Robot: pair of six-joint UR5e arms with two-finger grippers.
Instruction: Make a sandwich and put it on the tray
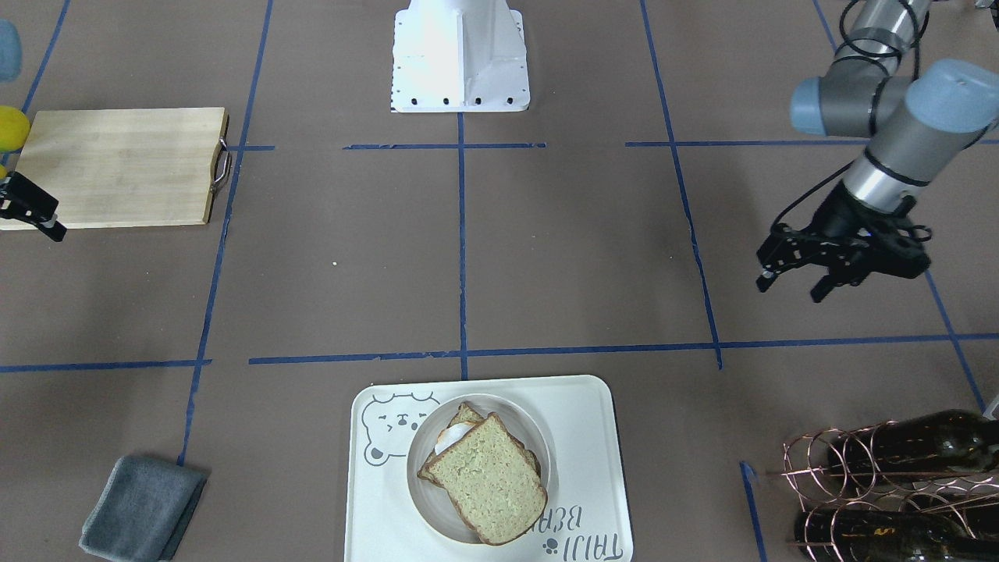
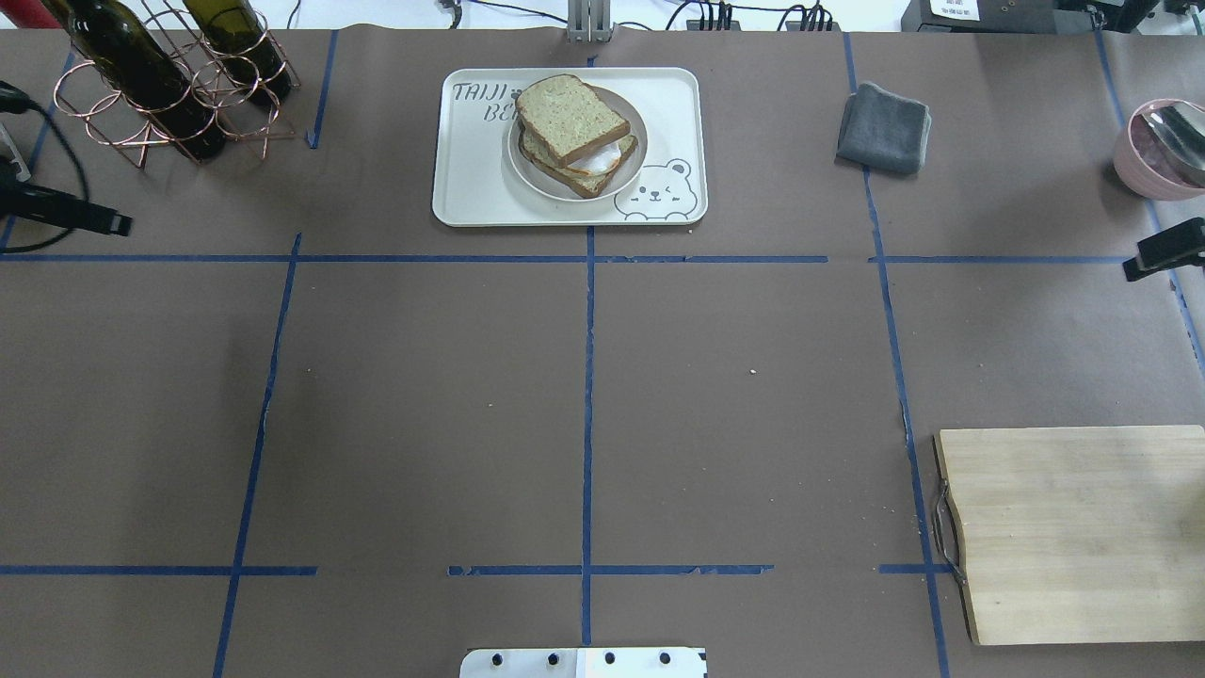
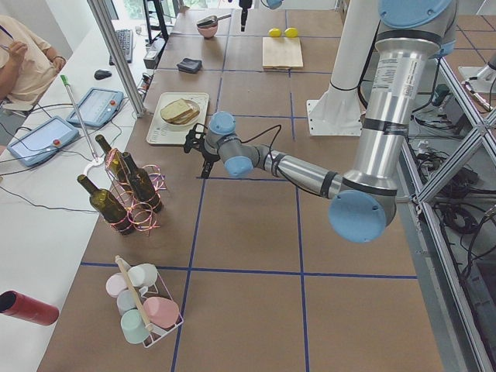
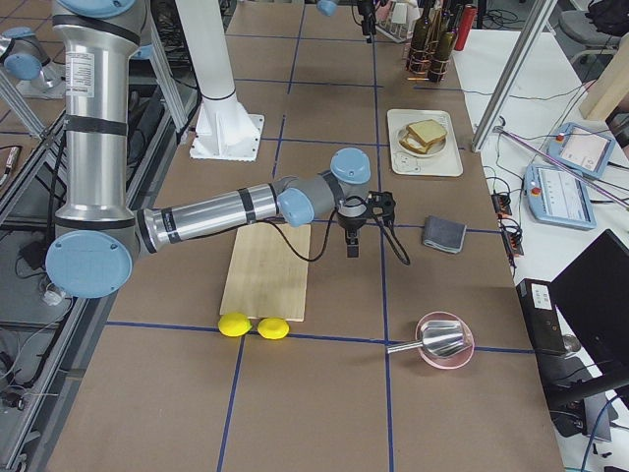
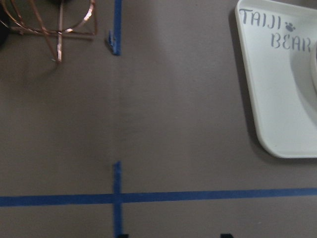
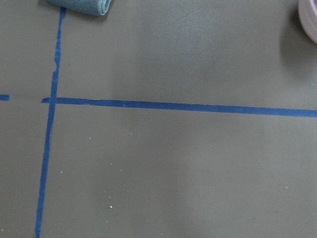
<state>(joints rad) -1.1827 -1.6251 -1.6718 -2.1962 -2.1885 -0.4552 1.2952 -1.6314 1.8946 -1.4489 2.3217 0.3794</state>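
Off-white "TAIJI BEAR" tray (image 1: pixel 593 421) — sandwich (image 1: pixel 488 480) aboard, left tool (image 1: pixel 790 290) agape, empty, right tool (image 1: pixel 37 220) likewise.

I see the sandwich (image 1: pixel 485 476) assembled: two brown-crusted, greenish-tan slices stacked slightly askew, with white egg (image 1: pixel 447 439) peeking out between them. It sits on a small round plate (image 1: pixel 521 424) inside the off-white tray (image 1: pixel 597 437), beside the bear-face drawing (image 1: pixel 390 429). The tray lies flat on the table (image 1: pixel 546 257), opposite the robot's base.
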